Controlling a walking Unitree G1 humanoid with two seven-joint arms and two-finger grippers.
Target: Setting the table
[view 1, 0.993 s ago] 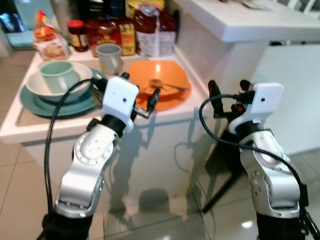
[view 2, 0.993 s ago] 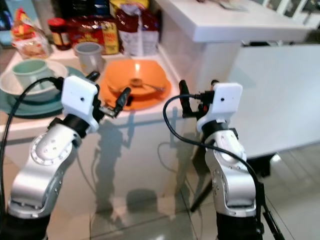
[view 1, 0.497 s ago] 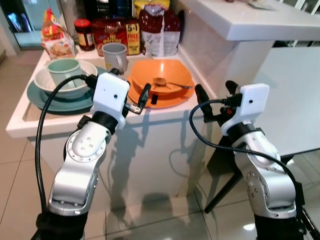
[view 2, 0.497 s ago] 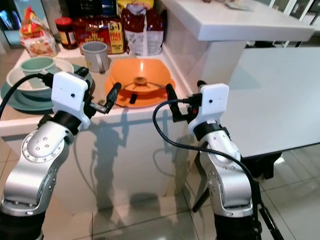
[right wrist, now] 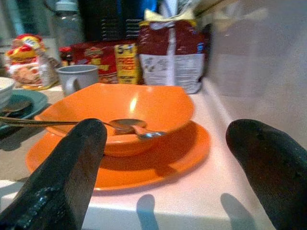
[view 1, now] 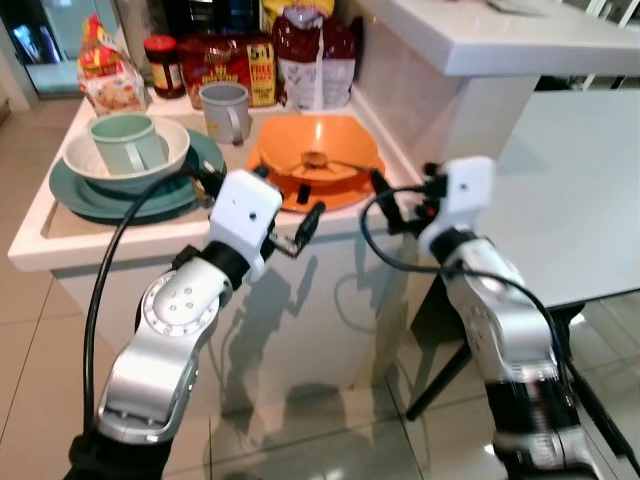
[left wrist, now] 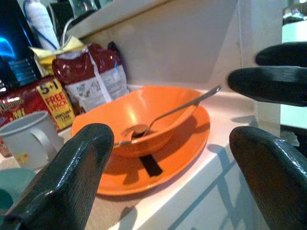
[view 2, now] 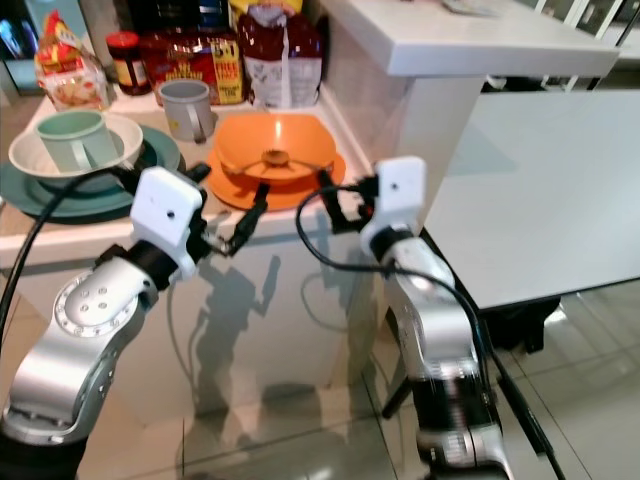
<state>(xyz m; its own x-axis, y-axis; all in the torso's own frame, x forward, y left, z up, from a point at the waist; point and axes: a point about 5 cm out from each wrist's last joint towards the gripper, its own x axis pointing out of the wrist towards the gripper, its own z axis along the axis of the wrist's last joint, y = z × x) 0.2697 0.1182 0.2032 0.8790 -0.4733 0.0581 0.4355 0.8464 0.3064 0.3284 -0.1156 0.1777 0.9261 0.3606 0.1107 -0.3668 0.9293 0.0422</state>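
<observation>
The left gripper hovered at the front edge of the white counter, its 2 black fingers spread wide apart and clasping nothing. The right gripper was held at the counter's front right corner, fingers likewise parted and empty. Between and just beyond both grippers sat the orange bowl, nested on an orange plate near the counter's front right edge; neither gripper touched it. A metal spoon lay inside the bowl, its scoop down in the middle and its handle rising over the rim toward the robot's right. A short dark strip lay on the plate in front of the bowl.

Farther along the counter on the robot's left, a pale green mug stood in a white bowl, which rested on a teal plate. Behind the orange bowl stood a grey mug. At the back of the counter were a dark red bag, a red packet marked 5+1, a jar with a red lid and a small snack bag. To the robot's right rose a higher white ledge, and beyond it a white table. The floor was glossy tile.
</observation>
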